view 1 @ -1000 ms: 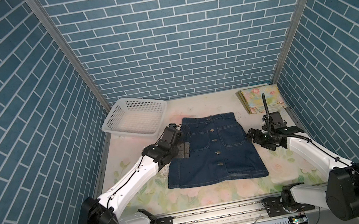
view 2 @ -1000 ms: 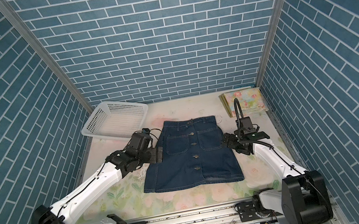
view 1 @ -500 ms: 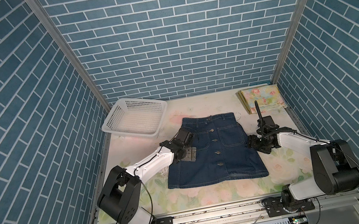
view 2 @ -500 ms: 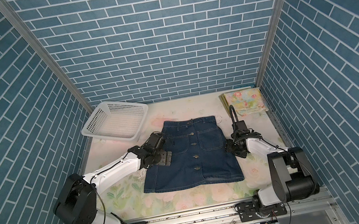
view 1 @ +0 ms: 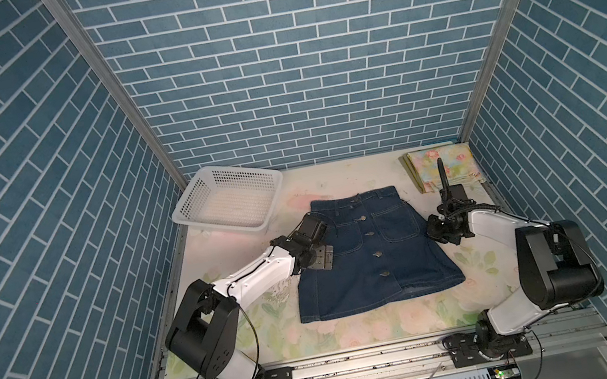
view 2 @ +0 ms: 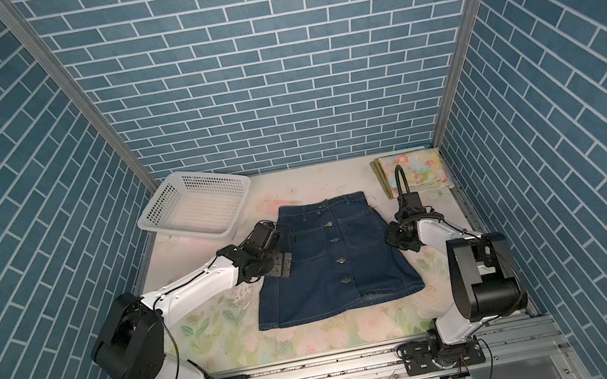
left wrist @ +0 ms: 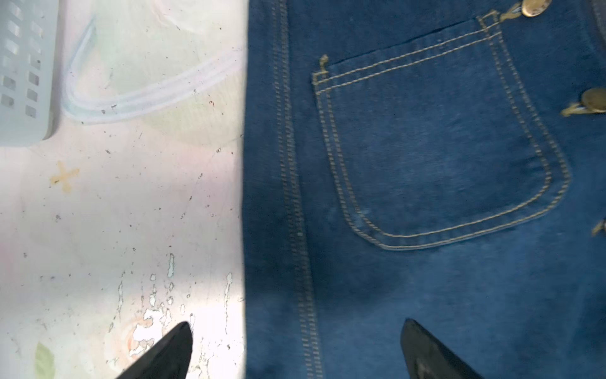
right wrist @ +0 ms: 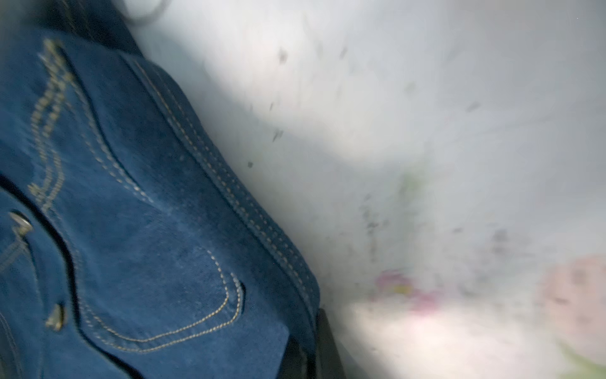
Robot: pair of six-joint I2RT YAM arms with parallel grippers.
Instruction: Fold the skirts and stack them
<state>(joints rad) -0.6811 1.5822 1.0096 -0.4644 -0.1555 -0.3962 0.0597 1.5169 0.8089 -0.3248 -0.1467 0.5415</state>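
The right hand pinched the denim skirt by its side seam, mid-frame on the desk; the left hand, spread, straddled the opposite edge, likely readying a two-handed lengthwise fold.

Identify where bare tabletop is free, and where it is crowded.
Free: the back strip between the white perforated plastic basket and the folded pastel floral skirt; the front strip between the hem of the dark blue denim skirt and the metal rail. Crowded: both denim flanks, at the left gripper and right gripper.
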